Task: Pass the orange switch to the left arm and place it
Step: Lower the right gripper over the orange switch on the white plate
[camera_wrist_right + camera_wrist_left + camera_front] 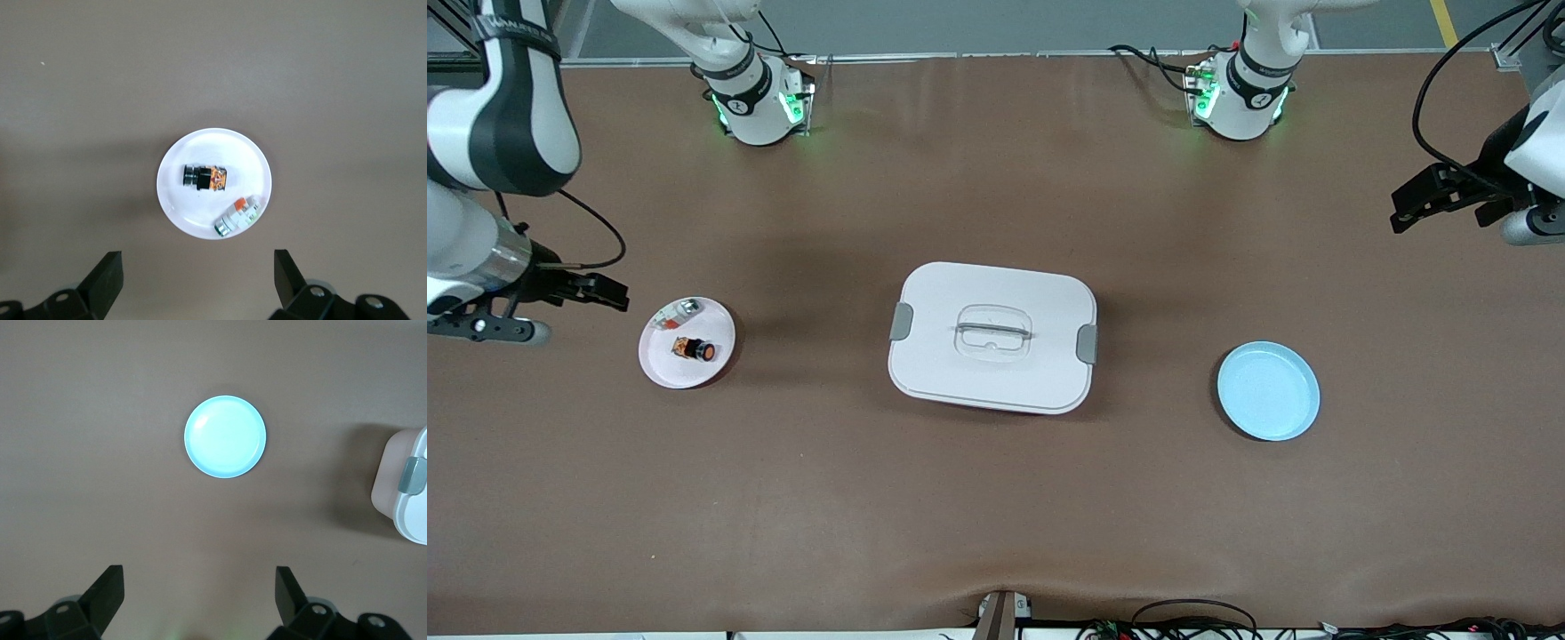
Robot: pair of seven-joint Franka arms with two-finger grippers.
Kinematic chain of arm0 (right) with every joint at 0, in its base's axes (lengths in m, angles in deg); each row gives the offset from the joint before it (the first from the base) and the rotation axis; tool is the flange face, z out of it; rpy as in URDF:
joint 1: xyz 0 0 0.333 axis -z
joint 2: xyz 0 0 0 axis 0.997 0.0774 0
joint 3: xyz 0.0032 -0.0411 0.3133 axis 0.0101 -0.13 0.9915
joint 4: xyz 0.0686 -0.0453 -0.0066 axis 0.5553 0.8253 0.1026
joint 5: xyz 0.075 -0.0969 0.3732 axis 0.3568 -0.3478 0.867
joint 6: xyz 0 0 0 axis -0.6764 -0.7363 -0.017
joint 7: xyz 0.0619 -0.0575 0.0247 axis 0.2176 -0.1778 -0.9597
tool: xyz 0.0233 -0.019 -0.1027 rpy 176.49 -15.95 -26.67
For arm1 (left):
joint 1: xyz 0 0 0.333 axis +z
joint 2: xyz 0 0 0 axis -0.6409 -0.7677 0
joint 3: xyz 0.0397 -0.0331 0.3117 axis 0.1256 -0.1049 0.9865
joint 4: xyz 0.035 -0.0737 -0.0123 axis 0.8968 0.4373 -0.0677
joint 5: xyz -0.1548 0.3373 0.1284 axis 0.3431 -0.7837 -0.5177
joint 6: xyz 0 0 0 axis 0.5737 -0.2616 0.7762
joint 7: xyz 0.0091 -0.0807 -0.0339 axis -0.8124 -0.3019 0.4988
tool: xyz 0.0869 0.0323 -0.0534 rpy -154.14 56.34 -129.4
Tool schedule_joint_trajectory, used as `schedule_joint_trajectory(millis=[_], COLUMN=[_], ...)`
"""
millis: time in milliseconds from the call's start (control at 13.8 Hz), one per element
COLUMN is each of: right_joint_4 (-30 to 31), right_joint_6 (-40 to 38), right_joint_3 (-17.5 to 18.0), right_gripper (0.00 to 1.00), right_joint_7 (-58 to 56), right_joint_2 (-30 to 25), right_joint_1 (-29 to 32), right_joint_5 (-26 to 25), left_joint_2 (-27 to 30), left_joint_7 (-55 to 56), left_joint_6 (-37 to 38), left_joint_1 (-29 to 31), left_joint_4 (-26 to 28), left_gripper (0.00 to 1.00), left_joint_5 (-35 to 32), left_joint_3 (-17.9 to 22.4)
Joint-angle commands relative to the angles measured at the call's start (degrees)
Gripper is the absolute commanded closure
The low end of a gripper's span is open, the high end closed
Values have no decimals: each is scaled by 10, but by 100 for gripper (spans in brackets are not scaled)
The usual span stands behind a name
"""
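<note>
One pale blue plate (1268,391) lies nearest the front camera, apparently the empty goal. One white box (992,338) sits mid-table as the obstacle. At its nine o'clock, one pink plate (660,360) holds the orange switch (695,349) and one silvery part (676,314). Two grippers hover with fingers spread wide, empty: right gripper (198,280) over the pink plate, left gripper (199,597) near the blue plate.

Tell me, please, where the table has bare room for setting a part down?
Bare tabletop lies between the white plate and the box, and between the box and the blue plate. The white plate is crowded: the orange switch and a silvery part.
</note>
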Motion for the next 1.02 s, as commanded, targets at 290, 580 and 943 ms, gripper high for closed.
schedule_joint_trajectory(millis=[290,580,943], right_joint_4=[66,80,108], right_joint_6=[138,195,257], right_joint_3=[6,6,7], right_gripper=[0,0,0], right_joint_7=[6,16,18], right_joint_2=[71,111,148], right_joint_1=[21,25,33], right_joint_5=[3,14,22], left_joint_2=[-2,-2,-2], left_joint_7=[-4,-10,-12], left_joint_6=[7,8,8], left_joint_1=[2,2,3], left_joint_4=[-6,-5,-7], left_gripper=[0,0,0], left_joint_5=[-1,-1,-2], left_joint_3=[-3,-3,0])
